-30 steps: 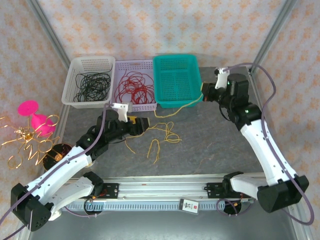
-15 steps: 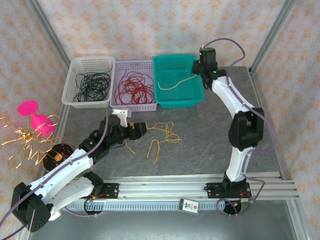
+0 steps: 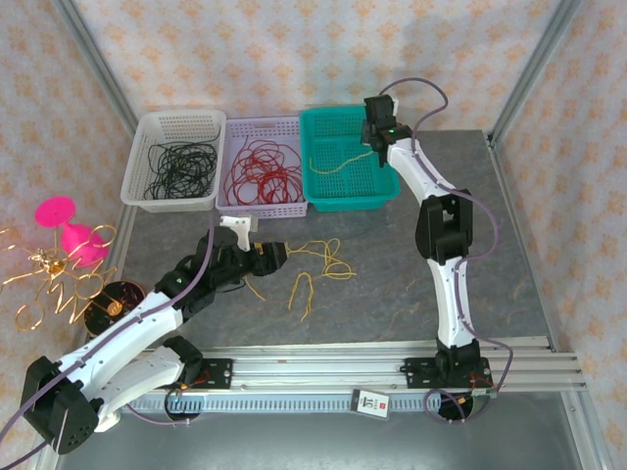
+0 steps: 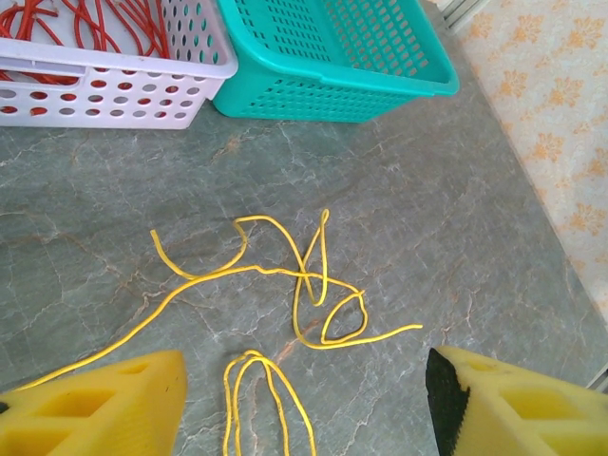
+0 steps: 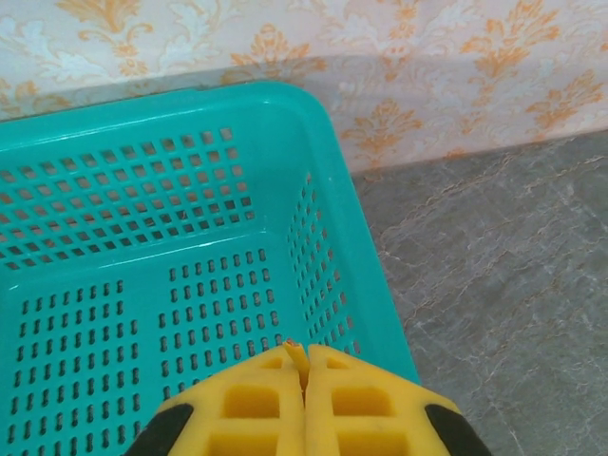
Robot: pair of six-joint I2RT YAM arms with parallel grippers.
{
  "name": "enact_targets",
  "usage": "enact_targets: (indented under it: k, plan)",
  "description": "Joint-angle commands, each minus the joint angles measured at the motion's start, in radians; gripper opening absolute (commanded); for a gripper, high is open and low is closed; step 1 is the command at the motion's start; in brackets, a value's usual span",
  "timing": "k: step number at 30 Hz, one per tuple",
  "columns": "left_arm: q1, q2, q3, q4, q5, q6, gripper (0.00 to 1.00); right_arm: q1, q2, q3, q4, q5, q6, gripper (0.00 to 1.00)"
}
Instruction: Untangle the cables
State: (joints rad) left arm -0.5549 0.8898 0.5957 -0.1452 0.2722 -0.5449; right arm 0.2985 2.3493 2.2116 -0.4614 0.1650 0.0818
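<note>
Right pincer [image 5: 304, 375] clamped on end of yellow cable [image 3: 338, 164], strand draped into teal basket [image 5: 190, 100]. Release to be made low, well inside rim, so tail is not left hanging over. Left pincer [image 4: 304, 389] held apart above loose yellow cables [image 4: 313, 285] on desk [image 4: 456, 218]; single strand to be picked, crossing avoided.

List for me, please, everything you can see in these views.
White basket: one, white, back row, left.
Black wires: bundle, black, inside it.
Lilac basket: one, pale lilac, back row, middle.
Red cables: bundle, red, inside it.
Teal basket: one, teal, back row, right.
Yellow cable: one, yellow, trailing into teal basket.
Loose yellow cables: several strands, yellow, on table.
Pink object: one, pink, far left.
Gold wire ornament: one, golden, far left.
Left claw: one, yellow, open over loose yellow cables.
Right claw: one, yellow, shut on yellow cable.
</note>
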Motion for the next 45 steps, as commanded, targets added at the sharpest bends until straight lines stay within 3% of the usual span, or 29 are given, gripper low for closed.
enact_targets:
  k: [1,4,12,22,27,32,45]
  plan:
    - [-0.005,-0.014,-0.015,-0.004,-0.028,0.004,0.69,0.03,0.025,0.044,-0.034,0.041,0.023,0.1]
    - [-0.005,-0.006,-0.013,-0.007,-0.03,0.009,0.69,0.041,0.039,0.011,-0.034,0.034,0.029,0.13]
    - [-0.005,0.021,-0.008,-0.007,-0.028,0.019,0.7,0.077,0.118,0.013,-0.052,0.004,-0.04,0.12]
    - [-0.005,0.025,-0.014,-0.005,-0.029,0.015,0.7,0.077,0.211,0.048,-0.042,0.065,-0.101,0.17]
    - [-0.005,0.024,-0.019,0.005,-0.034,0.01,0.7,0.087,0.199,0.08,-0.05,0.074,-0.136,0.4]
    - [-0.005,0.029,-0.023,0.013,-0.027,0.006,0.71,0.096,0.166,0.099,-0.052,0.079,-0.148,0.54]
    - [-0.005,0.029,-0.022,0.017,-0.026,0.007,0.71,0.102,0.056,0.113,-0.039,0.117,-0.191,0.76]
